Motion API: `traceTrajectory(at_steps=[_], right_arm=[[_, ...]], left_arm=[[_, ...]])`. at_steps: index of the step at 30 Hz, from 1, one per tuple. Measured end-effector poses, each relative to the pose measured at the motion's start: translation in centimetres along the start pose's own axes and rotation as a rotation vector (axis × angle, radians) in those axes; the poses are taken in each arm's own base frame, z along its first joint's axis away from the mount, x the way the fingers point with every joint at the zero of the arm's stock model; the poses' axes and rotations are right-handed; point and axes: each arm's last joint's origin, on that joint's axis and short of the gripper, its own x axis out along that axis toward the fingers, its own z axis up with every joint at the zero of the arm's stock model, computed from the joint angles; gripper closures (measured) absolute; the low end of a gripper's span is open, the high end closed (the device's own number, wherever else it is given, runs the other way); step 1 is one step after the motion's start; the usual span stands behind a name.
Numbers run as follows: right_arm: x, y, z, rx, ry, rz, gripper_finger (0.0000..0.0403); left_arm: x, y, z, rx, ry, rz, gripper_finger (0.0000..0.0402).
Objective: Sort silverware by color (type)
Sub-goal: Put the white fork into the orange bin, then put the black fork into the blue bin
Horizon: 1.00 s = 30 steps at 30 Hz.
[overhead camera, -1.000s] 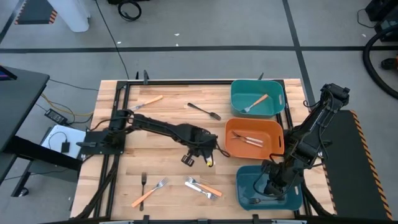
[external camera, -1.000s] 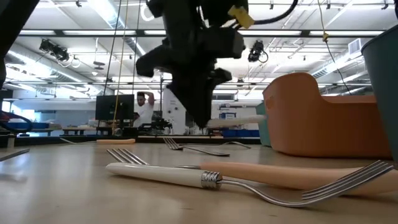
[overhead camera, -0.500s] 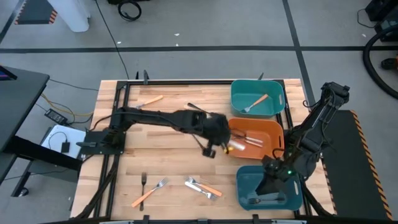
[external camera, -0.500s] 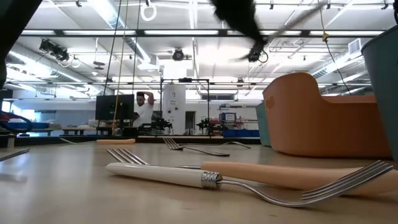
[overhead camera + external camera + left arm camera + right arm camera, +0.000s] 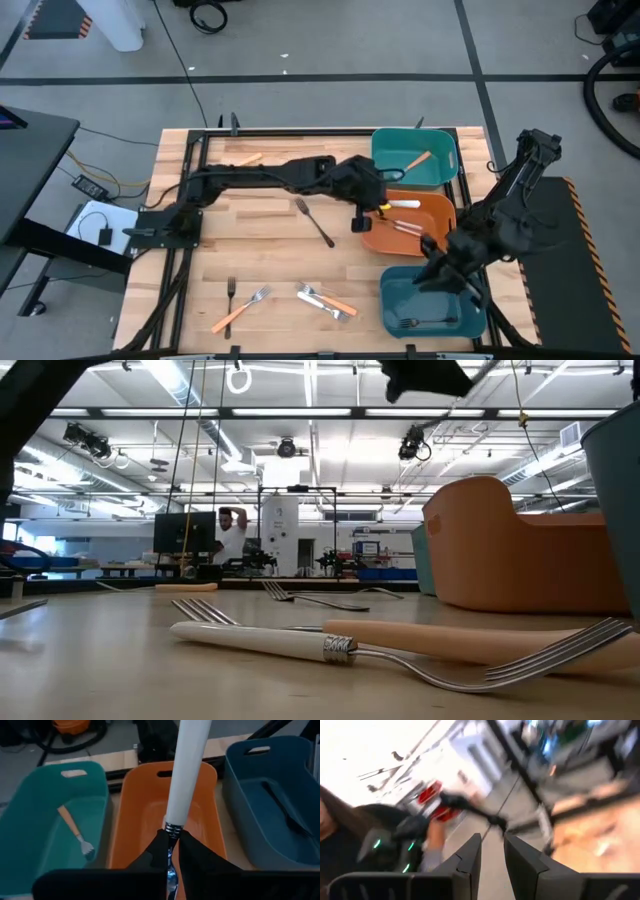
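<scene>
High view: left gripper (image 5: 372, 203) over the orange bin (image 5: 437, 237), right gripper (image 5: 437, 270) above the blue bin (image 5: 470, 322).

Left wrist view: fingers pinch a white fork (image 5: 187, 775).

Right wrist view: fingers (image 5: 469, 854) narrowly apart, empty.

The orange bin (image 5: 440, 238) is the landmark. Its open top is partly filled by two cream-handled forks (image 5: 398, 226), while the left tool (image 5: 171, 851), clamped on a white-handled fork (image 5: 187, 772), hangs over its near rim. A teal bin (image 5: 392, 172) and a dark blue bin (image 5: 395, 296) flank it closely. The bare worktop (image 5: 255, 240) beyond its left rim lies free, except one dark fork (image 5: 313, 221).
</scene>
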Motion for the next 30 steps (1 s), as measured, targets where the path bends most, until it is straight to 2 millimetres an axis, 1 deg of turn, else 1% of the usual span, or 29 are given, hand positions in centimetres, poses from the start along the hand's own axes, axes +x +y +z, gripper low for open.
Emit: traceTrajectory(at_steps=[2,5,9,12,16,19,25,28,30], right_arm=[[-0.2,0.1,0.7,-0.08,-0.068,-0.031,0.0311],[-0.6,0.0,1.3,-0.143,-0.132,-0.101,0.0311],[-0.7,-0.2,1.6,-0.15,-0.17,-0.178,0.0311],[-0.7,-0.4,1.6,-0.151,-0.19,-0.228,0.0311],[-0.7,-0.8,1.8,-0.149,-0.222,-0.296,0.0311],[-0.6,-1.1,2.0,-0.148,-0.237,-0.317,0.0311],[-0.3,-1.8,2.4,-0.155,-0.253,-0.354,0.0311],[-0.1,-2.2,2.6,-0.16,-0.264,-0.378,0.0311],[0.0,-2.6,2.9,-0.2,-0.269,-0.405,0.0311]], left_arm=[[1.2,0.0,-0.6,-0.001,0.013,-0.005,0.0356],[3.1,-0.2,-1.7,-0.001,0.037,-0.01,0.0339],[5.0,-0.3,-2.8,-0.004,0.051,-0.011,0.0339],[6.4,-0.1,-3.7,-0.055,0.067,-0.009,0.034],[7.5,0.6,-4.8,-0.119,0.098,-0.012,0.0329],[7.6,1.1,-4.9,-0.131,0.096,-0.052,0.0313],[7.1,2.1,-4.8,-0.143,0.091,-0.046,0.0285],[5.6,2.8,-4.4,-0.166,0.119,-0.04,0.0284],[4.0,3.6,-3.8,-0.169,0.128,-0.028,0.0284]])
